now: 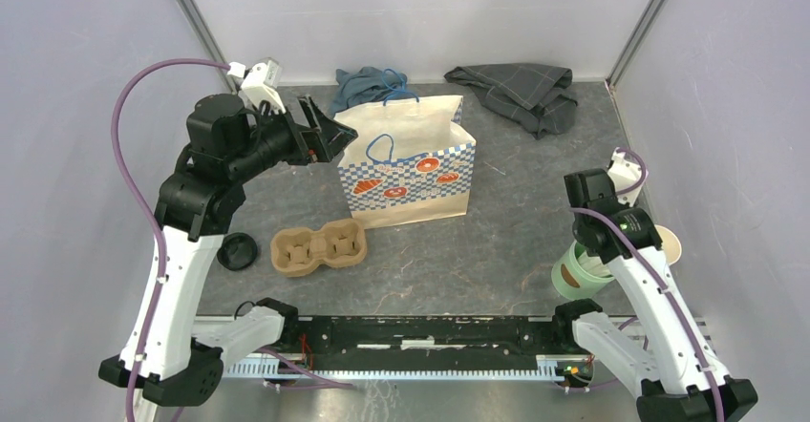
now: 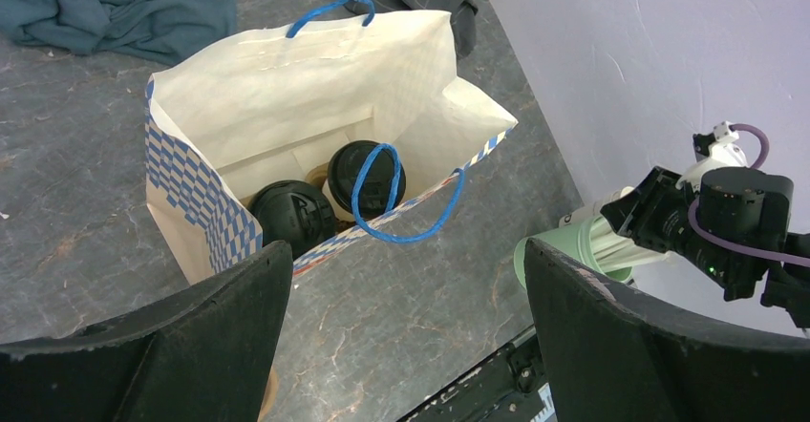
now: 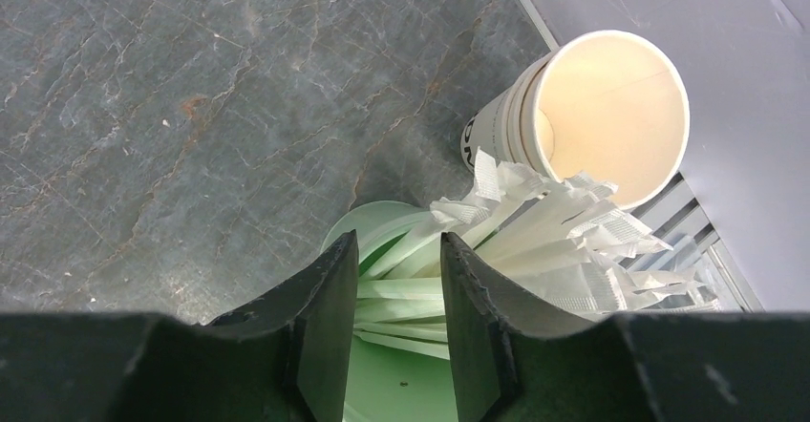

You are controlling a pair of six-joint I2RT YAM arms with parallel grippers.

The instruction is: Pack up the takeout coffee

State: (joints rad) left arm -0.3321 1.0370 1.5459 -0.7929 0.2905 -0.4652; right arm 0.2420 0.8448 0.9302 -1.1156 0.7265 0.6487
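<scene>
Two takeout coffees, white cups with black lids [image 2: 366, 179] [image 2: 291, 214], stand inside the open paper bag [image 2: 287, 88] with a blue checked band and blue rope handles. My left gripper [image 2: 406, 250] hovers above and left of the bag [image 1: 411, 169], wide open and holding nothing. My right gripper [image 3: 398, 241] points down into the mint-green cup [image 3: 401, 384] at the right edge. Its jaws stand a narrow gap apart, and white wrapped sticks [image 3: 535, 241] cross that gap. In the top view the right wrist hides its fingers over the green cup [image 1: 576, 274].
A stack of lidless white paper cups [image 3: 611, 107] stands against the right wall beside the green cup. A brown cardboard cup carrier [image 1: 318, 246] and a loose black lid [image 1: 237, 251] lie in front of the bag. Blue cloth [image 1: 368, 83] and dark cloth [image 1: 521, 93] lie at the back.
</scene>
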